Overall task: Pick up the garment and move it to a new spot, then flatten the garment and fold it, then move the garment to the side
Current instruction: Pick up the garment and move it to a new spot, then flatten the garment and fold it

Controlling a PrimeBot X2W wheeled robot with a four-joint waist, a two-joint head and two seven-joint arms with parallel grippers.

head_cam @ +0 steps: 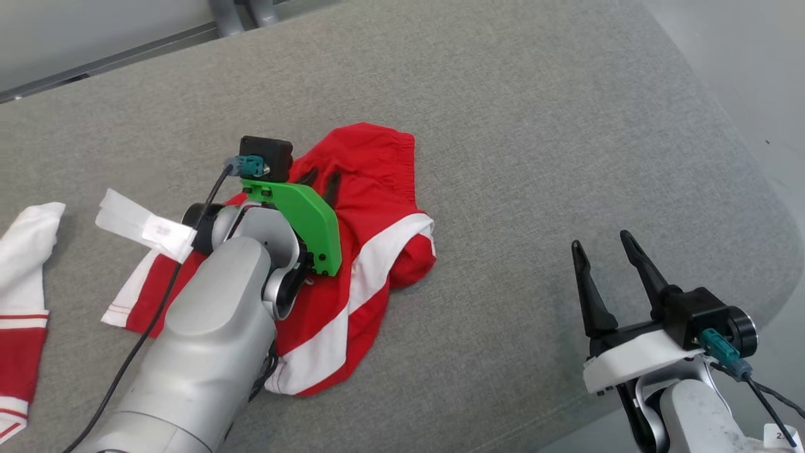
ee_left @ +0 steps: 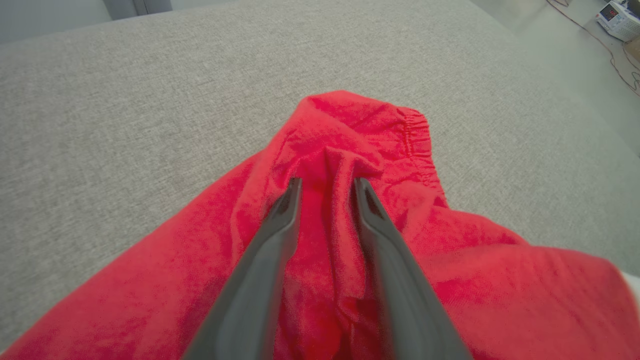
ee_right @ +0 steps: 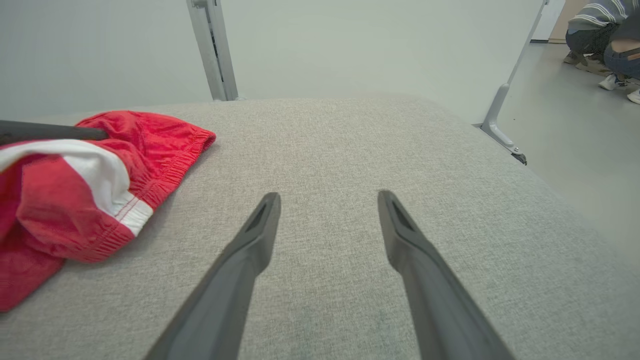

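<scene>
Looking at a pretty early stage here. Got the garment (head_cam: 371, 251), red with white stripes, sitting in a crumpled heap around the middle of the grey cushion (head_cam: 534, 126), elastic waistband end pointing away from the robot, part of it hidden under the left arm. Can't tell from this alone whether to count this as the new spot or the starting one, so calling the move step either just done or not begun. Definitely not flattened though: plenty of bunching, a doubled-over lump on the right side, creases everywhere. No fold, no shift to the side yet either.

Left gripper (head_cam: 321, 182) down on the cloth near the waistband, jaws part-way apart, straddling a little raised ridge of fabric. Doesn't look clamped, going by the slack beside the ridge, so reading that as a loose, narrow-ish opening rather than a grip. Right gripper (head_cam: 600, 242) parked well off to the right over bare cushion, jaws spread wide, holding nothing, nowhere near touching the garment.

Also spotting a second red-and-white piece (head_cam: 25, 283) at the far left edge, apart from the main heap, and a white paper tag (head_cam: 144, 226) by the left wrist. Guessing at most of the work remaining: spread flat, fold, slide aside.
</scene>
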